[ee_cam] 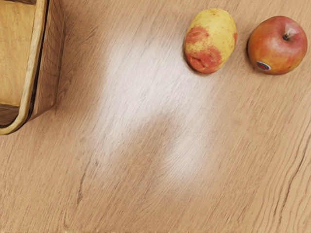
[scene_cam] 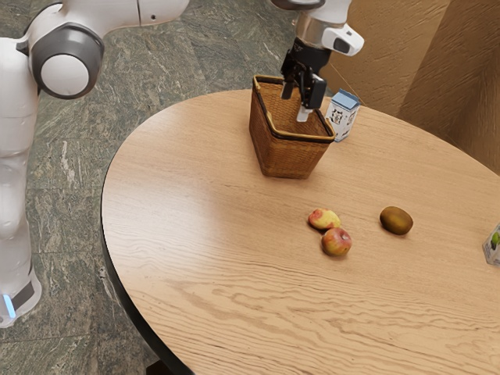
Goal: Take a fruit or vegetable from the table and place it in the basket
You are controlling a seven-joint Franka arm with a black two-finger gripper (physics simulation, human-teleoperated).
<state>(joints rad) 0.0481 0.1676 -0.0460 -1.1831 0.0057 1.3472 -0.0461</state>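
My gripper is open, held up in front of the basket's opening as the exterior view has it, with nothing between its fingers. The brown wicker basket stands upright on the table; part of its rim and side appears in the wrist view. A yellow-and-red potato-like piece lies right beside a red apple. From above, a small gap parts the yellow-and-red piece from the apple. A brown kiwi lies apart from them, toward the exterior view's right.
A blue-topped white carton stands close behind the basket. Another carton is cut off at the exterior view's right edge. The round wooden table has bare wood between the basket and the fruit.
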